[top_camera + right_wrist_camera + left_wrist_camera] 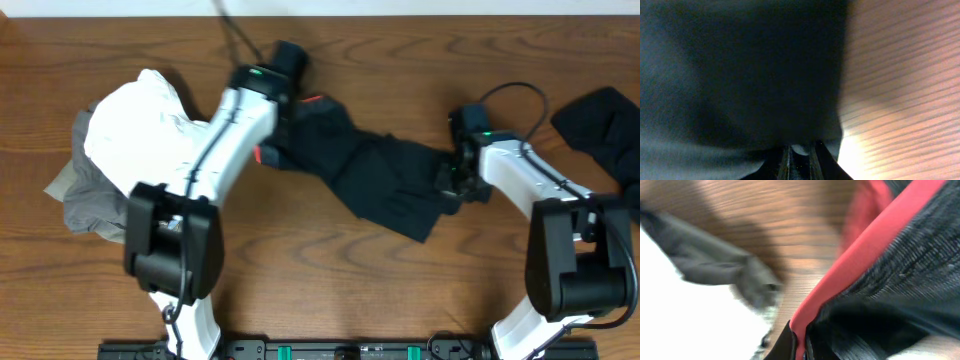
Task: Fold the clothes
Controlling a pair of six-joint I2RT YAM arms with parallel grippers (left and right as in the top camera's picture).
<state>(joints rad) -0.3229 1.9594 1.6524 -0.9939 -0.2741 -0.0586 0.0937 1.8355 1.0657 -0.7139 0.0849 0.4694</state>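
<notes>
Trousers (375, 180) lie mid-frame overhead, strung between 2 grippers. L gripper (801, 342) clamped on red edge (840, 275); R gripper (801, 152) pinching black cloth. Lift both evenly, keep fabric taut, clear of white pile (150, 120) upper left.

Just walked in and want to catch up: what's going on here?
Two robot arms are folding clothes. The left gripper pinches the red-lined edge of the black trousers, and the right gripper grips their other end, so they lie stretched between the arms on the table. A white and grey pile sits at the left; another black garment lies far right.
</notes>
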